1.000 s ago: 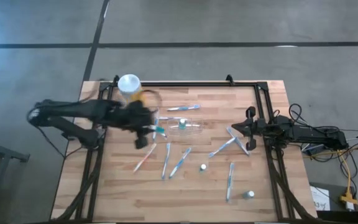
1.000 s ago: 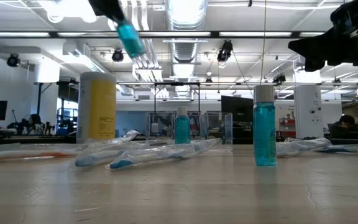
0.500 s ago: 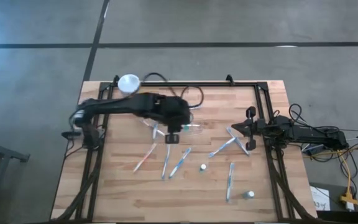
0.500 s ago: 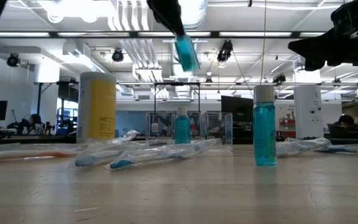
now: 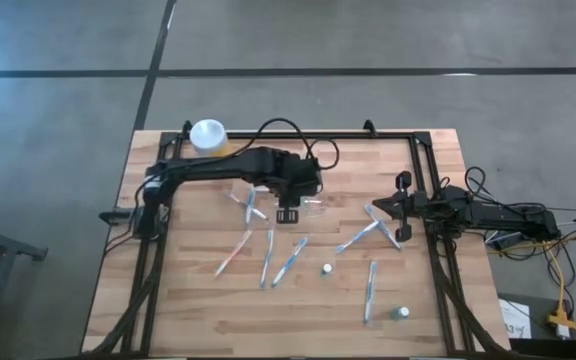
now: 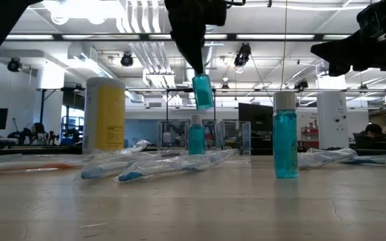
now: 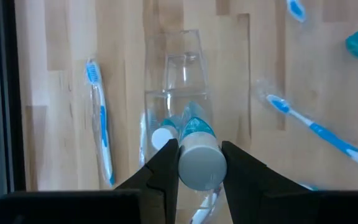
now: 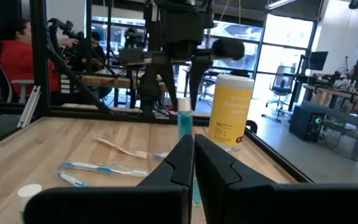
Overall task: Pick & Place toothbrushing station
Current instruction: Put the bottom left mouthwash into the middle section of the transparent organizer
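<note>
Near the table's middle, the left gripper [image 7: 194, 163] pinches a small blue bottle [image 6: 203, 92] over the clear toothbrushing station [image 7: 174, 93], probably light, rigid and slick, best gripped across its narrow walls.

Toothbrushes [image 5: 268, 256] mid-table — near edge open

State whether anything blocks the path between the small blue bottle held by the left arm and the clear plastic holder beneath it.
Nothing visible does. The left gripper holds the small blue bottle directly above the clear plastic holder, which already contains one small bottle.
</note>
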